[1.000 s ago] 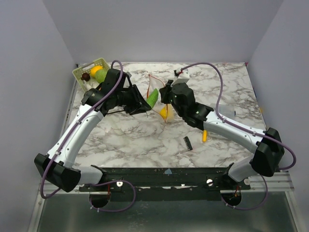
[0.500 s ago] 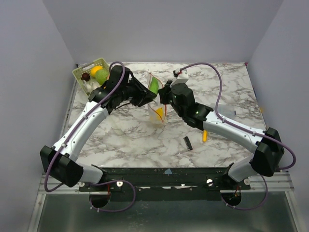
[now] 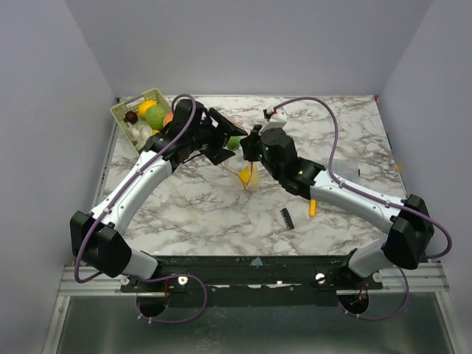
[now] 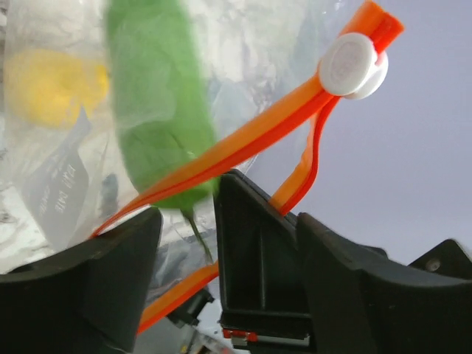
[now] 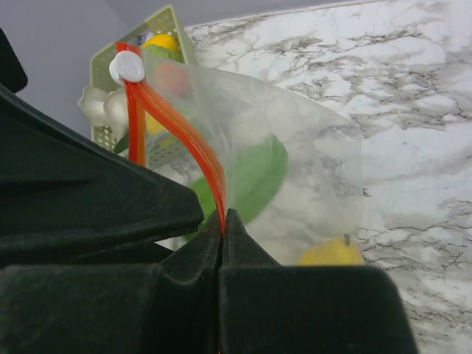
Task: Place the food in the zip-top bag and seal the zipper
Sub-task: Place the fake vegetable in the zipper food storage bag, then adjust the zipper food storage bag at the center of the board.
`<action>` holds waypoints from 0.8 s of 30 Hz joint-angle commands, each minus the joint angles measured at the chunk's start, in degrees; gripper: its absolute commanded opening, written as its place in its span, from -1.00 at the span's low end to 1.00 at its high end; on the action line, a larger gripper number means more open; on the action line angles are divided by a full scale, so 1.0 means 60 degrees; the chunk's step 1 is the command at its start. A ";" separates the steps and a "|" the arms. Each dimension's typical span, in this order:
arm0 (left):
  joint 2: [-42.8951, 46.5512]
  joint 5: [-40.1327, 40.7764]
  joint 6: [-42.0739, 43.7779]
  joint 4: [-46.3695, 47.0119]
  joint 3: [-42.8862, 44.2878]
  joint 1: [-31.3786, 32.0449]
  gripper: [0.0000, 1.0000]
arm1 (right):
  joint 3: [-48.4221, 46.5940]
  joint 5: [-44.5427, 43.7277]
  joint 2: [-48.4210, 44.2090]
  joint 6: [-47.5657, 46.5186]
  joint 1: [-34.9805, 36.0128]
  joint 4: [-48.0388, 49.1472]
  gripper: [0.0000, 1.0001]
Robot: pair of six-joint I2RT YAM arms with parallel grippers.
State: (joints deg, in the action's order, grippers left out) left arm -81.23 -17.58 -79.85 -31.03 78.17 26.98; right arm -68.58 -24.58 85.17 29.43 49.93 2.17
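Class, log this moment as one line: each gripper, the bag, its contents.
left gripper: open at zip-top bag mouth | right gripper: shut on zipper | in bag: green toy food, yellow toy food | zipper: unsealed

This is a robotics lab test cell. A marble-patterned tabletop (image 3: 192, 214) is boxed in by plain grey walls (image 3: 251, 44) on its left, far and right sides. A left arm (image 3: 129, 192) and a right arm (image 3: 354, 195) are bolted to a black rail (image 3: 251, 269) at the near edge, above a bare metal frame (image 3: 413, 282). Purple cables (image 3: 335, 133) loop over the arms. Toy fruit (image 3: 153, 114) fills a light green basket (image 3: 125, 110) in the far left corner.
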 commanded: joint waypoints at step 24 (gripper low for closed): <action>0.3646 -0.0618 0.5458 0.1200 -0.1708 -0.1494 0.89 | -0.0522 0.0445 0.0296 0.0320 -0.0264 -0.1239 -0.99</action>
State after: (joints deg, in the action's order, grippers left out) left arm -60.64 -26.37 -57.52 -14.41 63.57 19.62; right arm -68.20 -21.74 85.69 31.05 48.82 0.99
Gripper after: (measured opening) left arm 0.939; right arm 0.008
